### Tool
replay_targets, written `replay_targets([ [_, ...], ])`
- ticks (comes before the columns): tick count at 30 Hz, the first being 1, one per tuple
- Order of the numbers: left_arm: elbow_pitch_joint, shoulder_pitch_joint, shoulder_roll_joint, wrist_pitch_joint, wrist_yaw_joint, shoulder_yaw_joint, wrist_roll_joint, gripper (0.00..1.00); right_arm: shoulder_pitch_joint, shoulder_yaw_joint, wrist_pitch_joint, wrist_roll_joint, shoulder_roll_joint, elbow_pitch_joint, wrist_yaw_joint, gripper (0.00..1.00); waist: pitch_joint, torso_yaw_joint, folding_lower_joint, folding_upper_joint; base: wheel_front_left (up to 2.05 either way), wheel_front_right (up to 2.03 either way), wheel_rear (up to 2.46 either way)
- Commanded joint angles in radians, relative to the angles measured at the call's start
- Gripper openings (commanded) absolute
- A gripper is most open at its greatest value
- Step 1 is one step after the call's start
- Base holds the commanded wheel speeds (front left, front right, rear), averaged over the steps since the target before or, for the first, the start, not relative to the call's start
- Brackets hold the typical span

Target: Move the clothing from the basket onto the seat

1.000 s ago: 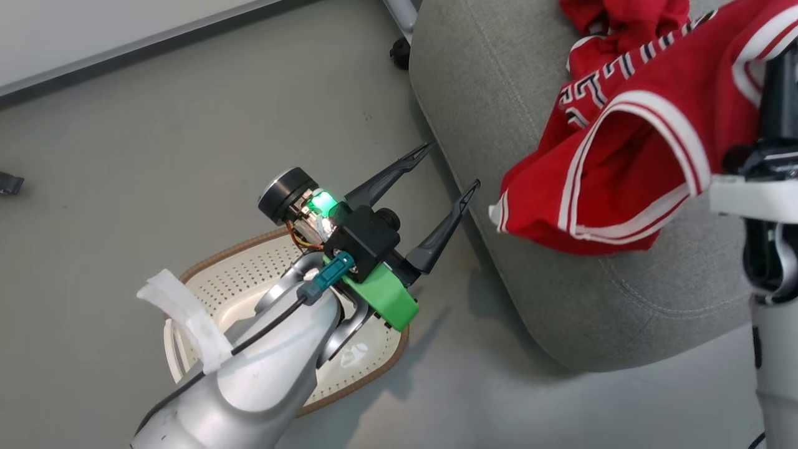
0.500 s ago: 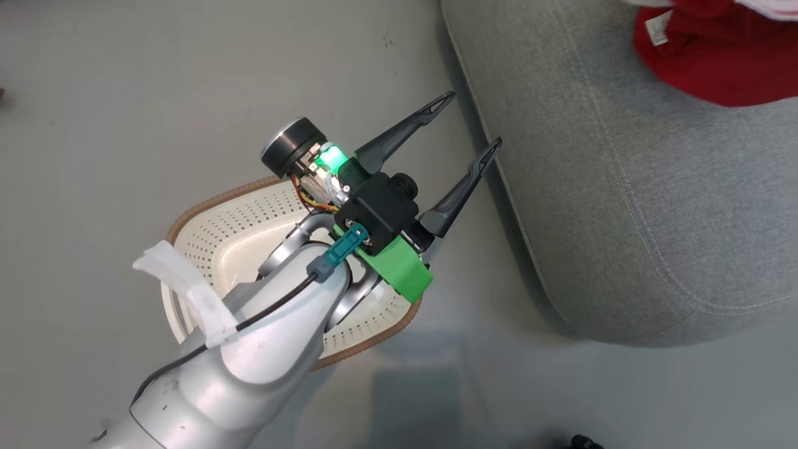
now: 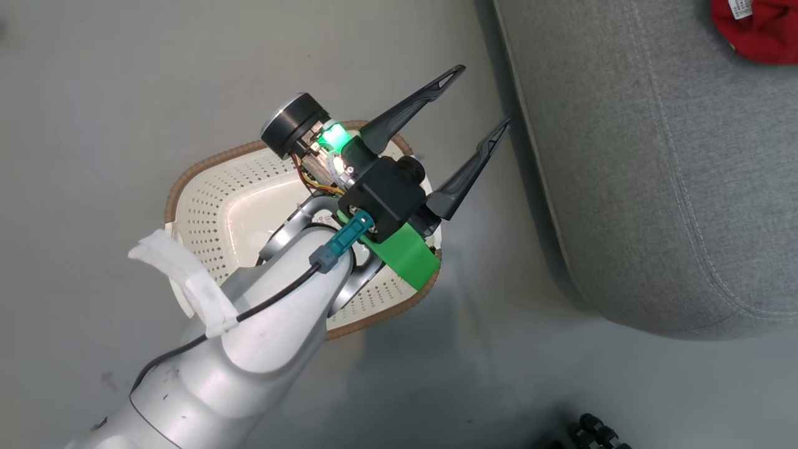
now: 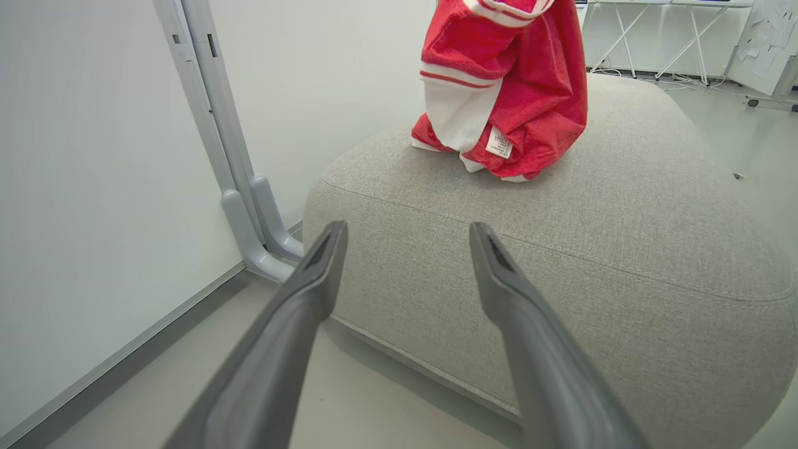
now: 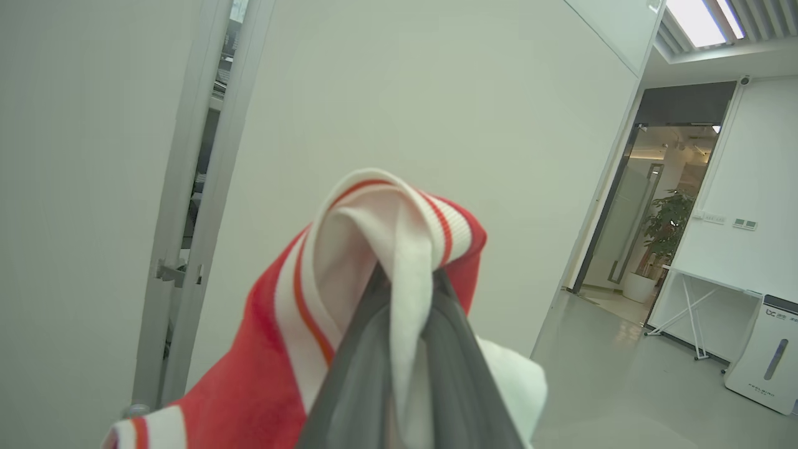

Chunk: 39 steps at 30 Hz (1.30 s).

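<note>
My left gripper [image 3: 487,93] hangs open and empty above the basket's [image 3: 187,181] far rim, its tips near the seat's [image 3: 654,162] rounded edge. The cream perforated basket shows no clothing in the part that my forearm does not hide. In the left wrist view the open left gripper [image 4: 405,240] points at the grey seat [image 4: 592,249], where the red clothing [image 4: 517,93] hangs from above with its lower end resting on the cushion. A red scrap of clothing [image 3: 757,31] lies at the head view's top right. My right gripper [image 5: 408,274] is shut on the jersey's white-striped trim [image 5: 386,218].
Grey floor surrounds the basket and the seat. A white wall with a grey metal post [image 4: 240,193] stands just left of the seat. Black castors [image 3: 592,430] show at the bottom of the head view. A white table [image 5: 692,299] stands far off.
The head camera has shifted, so the seat and basket sit elsewhere in the picture. Most of the jersey and my right arm have left that view towards the top right. My left gripper stays open.
</note>
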Motion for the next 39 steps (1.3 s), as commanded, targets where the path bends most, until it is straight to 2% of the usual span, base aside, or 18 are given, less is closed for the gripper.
replay_targets([
  [1,-0.006,-0.015,0.003,0.0,-0.002,0.005,0.01,1.0,0.026,0.0,-0.002,-0.008,0.006,0.023,-0.001,0.0,0.016,0.005,-0.0001,-0.0001,0.0,0.0,0.0],
  [7,-0.008,-0.021,0.0,0.0,-0.002,0.009,0.016,1.0,0.107,-0.015,-0.002,0.004,0.061,0.088,-0.001,0.0,0.037,0.014,-0.0001,-0.0001,0.0,0.0,0.0],
  [17,-0.009,-0.015,0.0,0.0,-0.004,0.021,0.025,1.0,0.262,-0.023,-0.002,-0.003,0.177,0.111,-0.001,0.0,0.038,0.021,-0.0001,-0.0001,0.0,0.0,0.0],
  [22,-0.012,-0.001,0.002,0.0,-0.003,0.032,0.026,1.0,0.295,-0.024,-0.002,-0.012,0.2,0.114,-0.001,0.0,0.028,0.021,-0.0001,-0.0001,0.0,0.0,0.0],
  [23,-0.012,0.003,0.002,0.0,-0.003,0.035,0.026,1.0,0.299,-0.024,-0.002,-0.013,0.204,0.113,-0.001,0.08,0.024,0.021,-0.0001,-0.0001,0.0,0.0,0.0],
  [24,-0.012,0.008,0.003,0.0,-0.002,0.038,0.027,1.0,0.306,-0.027,-0.002,-0.016,0.209,0.11,-0.001,0.47,0.017,0.019,-0.0001,-0.0001,0.0,0.0,0.0],
  [25,-0.012,0.014,0.004,0.0,0.0,0.041,0.027,1.0,0.317,-0.029,-0.002,-0.018,0.214,0.107,-0.001,1.0,0.009,0.018,-0.0001,-0.0001,0.0,0.0,0.0],
  [31,-0.015,0.06,0.007,0.0,0.008,0.069,0.015,1.0,0.413,-0.036,-0.002,-0.025,0.244,0.065,-0.001,1.0,-0.063,0.01,-0.0001,-0.0001,0.0,0.0,0.0],
  [39,-0.031,0.189,0.016,0.0,0.03,0.15,-0.013,1.0,0.61,-0.029,-0.002,-0.029,0.286,-0.055,-0.001,1.0,-0.202,0.017,-0.0001,-0.0001,0.0,0.0,0.0],
])
